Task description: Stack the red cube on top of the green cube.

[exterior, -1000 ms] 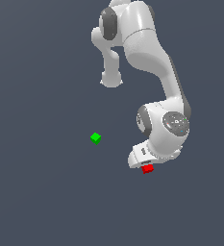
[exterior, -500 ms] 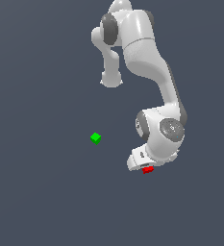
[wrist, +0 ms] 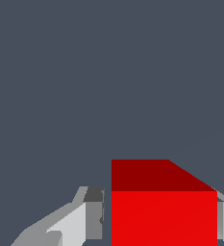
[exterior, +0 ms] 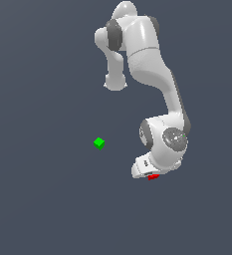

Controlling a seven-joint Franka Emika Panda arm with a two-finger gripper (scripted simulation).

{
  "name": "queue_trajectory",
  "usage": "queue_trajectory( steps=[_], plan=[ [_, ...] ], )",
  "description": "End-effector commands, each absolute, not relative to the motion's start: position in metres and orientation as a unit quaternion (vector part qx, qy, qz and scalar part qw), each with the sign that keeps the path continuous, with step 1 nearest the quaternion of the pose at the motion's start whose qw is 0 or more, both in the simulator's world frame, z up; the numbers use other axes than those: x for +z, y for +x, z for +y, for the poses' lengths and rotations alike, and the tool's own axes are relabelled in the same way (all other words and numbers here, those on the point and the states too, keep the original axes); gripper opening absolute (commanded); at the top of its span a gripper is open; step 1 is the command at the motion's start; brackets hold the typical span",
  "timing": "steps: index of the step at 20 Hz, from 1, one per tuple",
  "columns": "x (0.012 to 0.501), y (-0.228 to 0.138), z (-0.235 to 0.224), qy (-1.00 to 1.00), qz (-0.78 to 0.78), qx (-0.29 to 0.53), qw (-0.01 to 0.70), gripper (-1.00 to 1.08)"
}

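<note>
Hand (wrist: 159,226) straddling red cube (wrist: 164,211): one finger (wrist: 92,216) against a side face, the other a slim gap off. Cube sits under the hand, mostly hidden in exterior view. Green cube (exterior: 99,143) well apart from hand, on table (exterior: 38,199).

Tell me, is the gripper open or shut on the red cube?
Cannot tell: the gripper straddles the red cube; one finger shows a slim gap.

No readable text, labels, brands, numbers or signs in either view: the red cube (wrist: 164,211), green cube (exterior: 99,143), white arm (exterior: 152,74) and grey floor (exterior: 38,199) are all plain, unmarked surfaces.
</note>
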State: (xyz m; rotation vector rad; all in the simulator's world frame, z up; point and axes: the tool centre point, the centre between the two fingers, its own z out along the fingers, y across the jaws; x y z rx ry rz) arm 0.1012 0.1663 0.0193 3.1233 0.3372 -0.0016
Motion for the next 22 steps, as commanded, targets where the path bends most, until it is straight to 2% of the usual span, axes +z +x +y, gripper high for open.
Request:
queue_trajectory(
  steps=[1,14,22],
  plan=[
    [0.02,0.102,0.166,0.994,0.107,0.0,0.0,-1.0],
    [0.024,0.101,0.166,0.994,0.107,0.0,0.0,-1.0],
    [0.068,0.1,0.166,0.994,0.107,0.0,0.0,-1.0]
  ],
)
